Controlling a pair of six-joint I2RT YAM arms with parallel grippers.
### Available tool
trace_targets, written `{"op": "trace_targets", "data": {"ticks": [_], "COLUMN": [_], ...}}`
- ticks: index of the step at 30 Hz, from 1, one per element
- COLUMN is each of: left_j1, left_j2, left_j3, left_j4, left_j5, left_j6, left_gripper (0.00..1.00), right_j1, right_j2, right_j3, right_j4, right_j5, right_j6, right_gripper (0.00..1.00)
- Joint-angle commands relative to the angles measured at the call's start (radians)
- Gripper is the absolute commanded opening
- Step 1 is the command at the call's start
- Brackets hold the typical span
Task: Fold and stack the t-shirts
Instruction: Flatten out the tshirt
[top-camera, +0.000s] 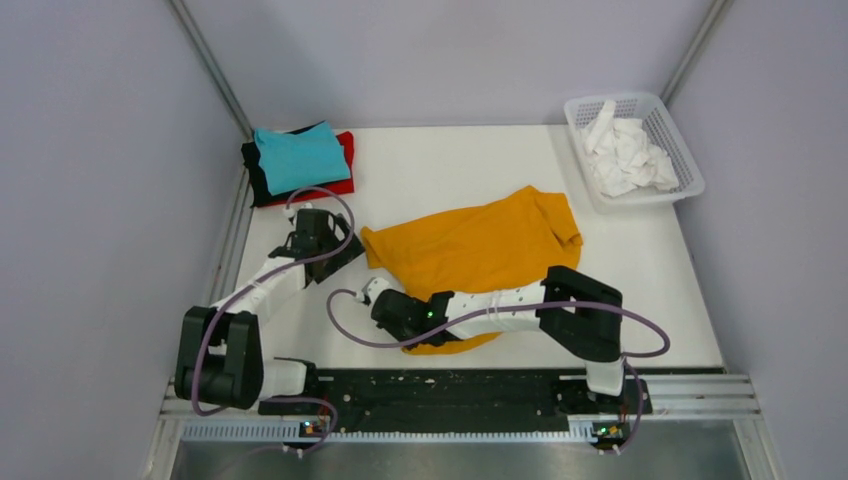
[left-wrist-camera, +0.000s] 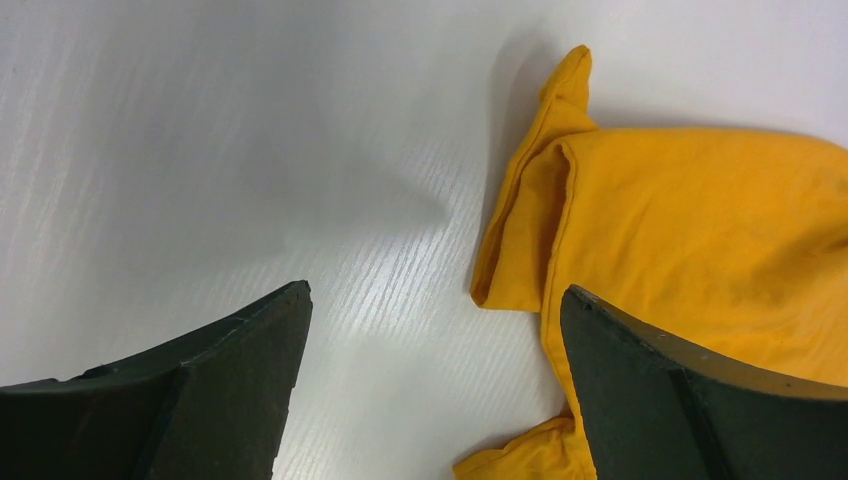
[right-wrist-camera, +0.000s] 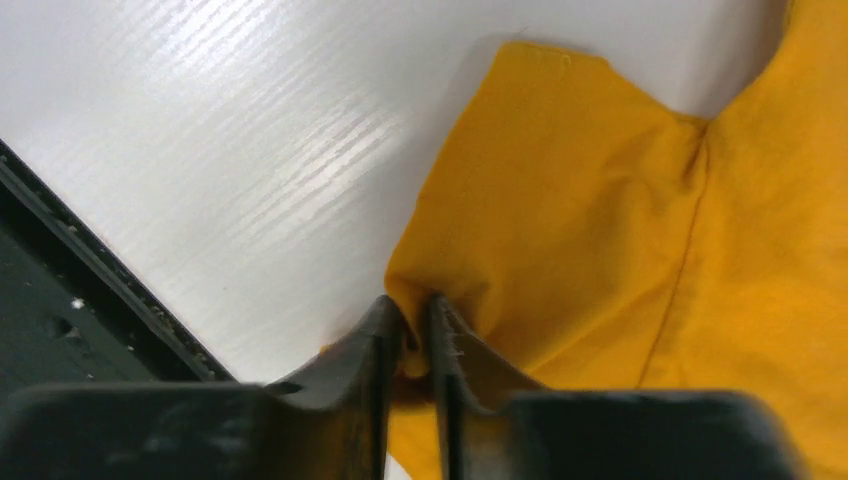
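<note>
- My right claw (right-wrist-camera: 412, 305): two dark, matte fingers pressed almost together, pinching a bunched edge of the mustard-orange soft-fabric t-shirt (right-wrist-camera: 600, 230). A thin fold of cloth sits between them.
- My left claw (left-wrist-camera: 435, 290): two dark, wedge-shaped fingers spread wide, holding nothing, above the tabletop at the shirt's left edge. Whether either finger touches the cloth cannot be told.
- The mustard-orange t-shirt (top-camera: 480, 245) lies unfolded and rumpled at mid-tabletop. It has a matte weave, one straight stitched seam and a rolled hem at its left border.
- White tabletop (top-camera: 450, 170): smooth and glossy, with a fine parallel grain.
- Folded stack at the far left corner: a teal t-shirt (top-camera: 300, 158) on top, over a black t-shirt (top-camera: 255, 170) and a red t-shirt (top-camera: 345, 160), well apart from the orange one.
- White plastic lattice basket (top-camera: 672, 135) at the far right corner, holding crumpled white cloth (top-camera: 625, 155).
</note>
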Motion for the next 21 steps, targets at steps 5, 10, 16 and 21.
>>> {"op": "trace_targets", "data": {"ticks": [5, 10, 16, 21], "left_j1": [0.004, 0.004, 0.005, 0.001], "left_j2": [-0.047, -0.089, -0.093, -0.086], "left_j3": [0.013, -0.004, -0.014, -0.031], "left_j4": [0.005, 0.009, 0.032, 0.063], "left_j5": [-0.018, -0.026, 0.030, 0.085], "left_j6": [-0.004, -0.001, -0.003, -0.032], "left_gripper": [0.99, 0.99, 0.99, 0.98], "right_j1": [0.002, -0.007, -0.059, -0.173], "right_j2": [-0.049, -0.196, -0.354, -0.412], "right_j3": [-0.034, -0.066, -0.119, -0.155], "right_j4": [-0.144, -0.117, -0.113, -0.110], "right_j5": [0.274, 0.522, 0.803, 0.948], "right_j6": [0.047, 0.072, 0.073, 0.055], "right_gripper": [0.00, 0.00, 0.00, 0.00]}}
